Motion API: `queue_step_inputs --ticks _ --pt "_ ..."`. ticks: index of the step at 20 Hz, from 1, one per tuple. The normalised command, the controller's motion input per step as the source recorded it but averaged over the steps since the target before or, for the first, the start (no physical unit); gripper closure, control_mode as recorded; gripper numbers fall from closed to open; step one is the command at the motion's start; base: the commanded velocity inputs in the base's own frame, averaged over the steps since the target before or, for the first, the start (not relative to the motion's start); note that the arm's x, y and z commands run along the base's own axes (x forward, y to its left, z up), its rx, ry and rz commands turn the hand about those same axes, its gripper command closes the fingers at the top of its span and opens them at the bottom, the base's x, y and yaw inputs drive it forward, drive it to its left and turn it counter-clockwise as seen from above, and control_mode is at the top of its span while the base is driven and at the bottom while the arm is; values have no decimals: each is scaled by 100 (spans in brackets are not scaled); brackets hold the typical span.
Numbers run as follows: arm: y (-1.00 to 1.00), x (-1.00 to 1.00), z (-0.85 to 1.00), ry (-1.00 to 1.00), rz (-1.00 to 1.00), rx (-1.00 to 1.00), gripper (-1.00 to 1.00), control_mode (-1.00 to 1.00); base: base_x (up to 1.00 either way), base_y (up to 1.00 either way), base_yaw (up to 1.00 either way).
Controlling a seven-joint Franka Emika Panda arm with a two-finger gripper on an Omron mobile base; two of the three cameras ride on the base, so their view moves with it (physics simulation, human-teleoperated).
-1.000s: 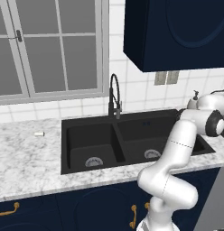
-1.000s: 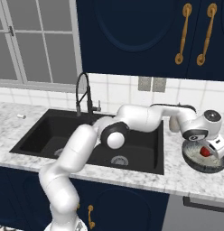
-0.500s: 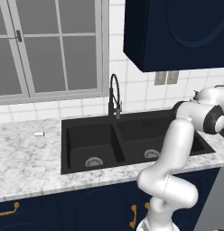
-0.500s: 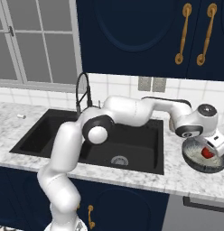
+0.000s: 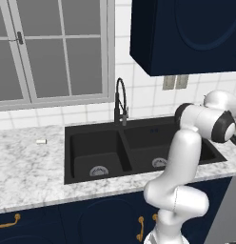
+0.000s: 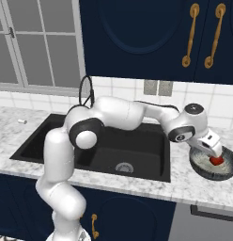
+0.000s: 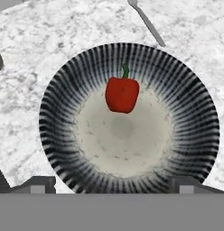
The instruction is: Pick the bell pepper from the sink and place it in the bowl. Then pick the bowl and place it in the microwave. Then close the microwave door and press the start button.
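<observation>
We see the bell pepper [image 7: 122, 94] lying inside the bowl [image 7: 195, 131] on the marble counter [image 7: 37, 49], and our gripper [image 7: 113, 186] hangs above, fingers spread wide, empty.

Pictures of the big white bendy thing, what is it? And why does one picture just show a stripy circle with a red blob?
That white bendy thing is a robot arm in a pretend kitchen. Two pictures come from cameras riding behind it, one on each side, looking over the black sink. The third comes from a camera on its hand, looking straight down. The stripy circle is a bowl on the marble counter, and the red blob is a bell pepper lying inside it. The gripper hangs above the bowl, open, holding nothing.
</observation>
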Motion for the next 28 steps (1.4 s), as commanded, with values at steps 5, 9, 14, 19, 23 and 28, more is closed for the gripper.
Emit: queue_step_inputs --ticks 5,9,14,19,23,28 --pt "8 0 6 16 7 -2 -100 -100 0 0 0" --pt "15 6 0 10 10 4 -100 -100 0 0 0" --pt "0 10 0 11 14 3 -100 -100 0 0 0" --pt "0 3 0 19 14 4 -100 -100 0 0 0" --pt "0 3 -2 13 11 5 -100 -100 0 0 0" --pt "1 11 -15 10 8 9 -100 -100 0 0 0"
